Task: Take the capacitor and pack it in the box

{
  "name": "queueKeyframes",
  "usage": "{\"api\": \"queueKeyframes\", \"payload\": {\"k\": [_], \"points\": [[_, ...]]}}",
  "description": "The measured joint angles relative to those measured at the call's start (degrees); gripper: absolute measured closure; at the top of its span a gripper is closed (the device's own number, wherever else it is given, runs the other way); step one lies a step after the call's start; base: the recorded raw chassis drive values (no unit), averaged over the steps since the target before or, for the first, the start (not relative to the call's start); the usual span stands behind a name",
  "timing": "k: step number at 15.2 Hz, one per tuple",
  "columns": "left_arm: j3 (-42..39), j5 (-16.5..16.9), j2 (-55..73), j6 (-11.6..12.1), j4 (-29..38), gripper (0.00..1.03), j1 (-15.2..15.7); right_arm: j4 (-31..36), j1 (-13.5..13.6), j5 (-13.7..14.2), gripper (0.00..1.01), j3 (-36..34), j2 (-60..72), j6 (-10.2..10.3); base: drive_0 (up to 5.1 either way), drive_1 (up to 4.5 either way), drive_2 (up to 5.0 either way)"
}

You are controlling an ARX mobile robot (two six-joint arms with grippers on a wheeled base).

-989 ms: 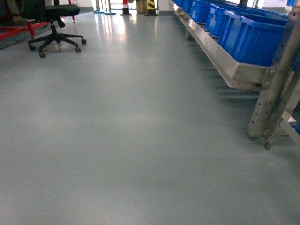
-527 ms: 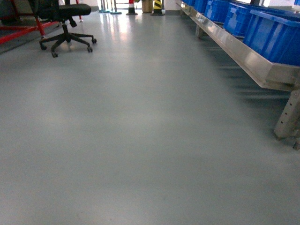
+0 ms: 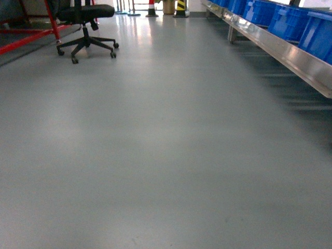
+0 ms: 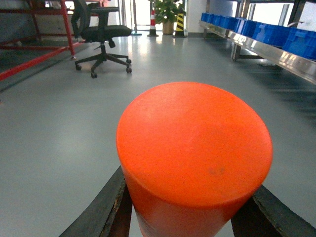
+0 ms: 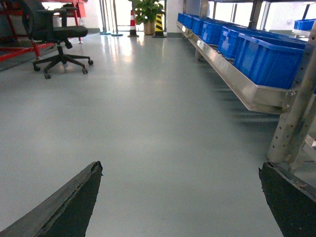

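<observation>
Grey glossy floor (image 3: 155,155), office chair (image 3: 85,26) far left, blue bins (image 5: 266,57) on a steel rack (image 5: 237,81) right. Left tool (image 4: 190,217) pinches the capacitor (image 4: 195,153) between dark fingers (image 4: 106,210): smooth orange cylinder, flat round matte top. Right tool (image 5: 180,197) spread wide, holding nothing.

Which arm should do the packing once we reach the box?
Left, likely: its fingers already clamp the orange capacitor. The right gripper is open and empty. Blue bins are in view on the right.
</observation>
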Motion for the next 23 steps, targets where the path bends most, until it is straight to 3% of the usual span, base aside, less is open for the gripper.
{"api": "queueKeyframes", "payload": {"k": [23], "points": [[0.0, 0.0, 0.0, 0.0, -0.02, 0.59, 0.0, -0.02, 0.0, 0.0, 0.03, 0.0, 0.0, 0.0, -5.0, 2.44, 2.4]]}}
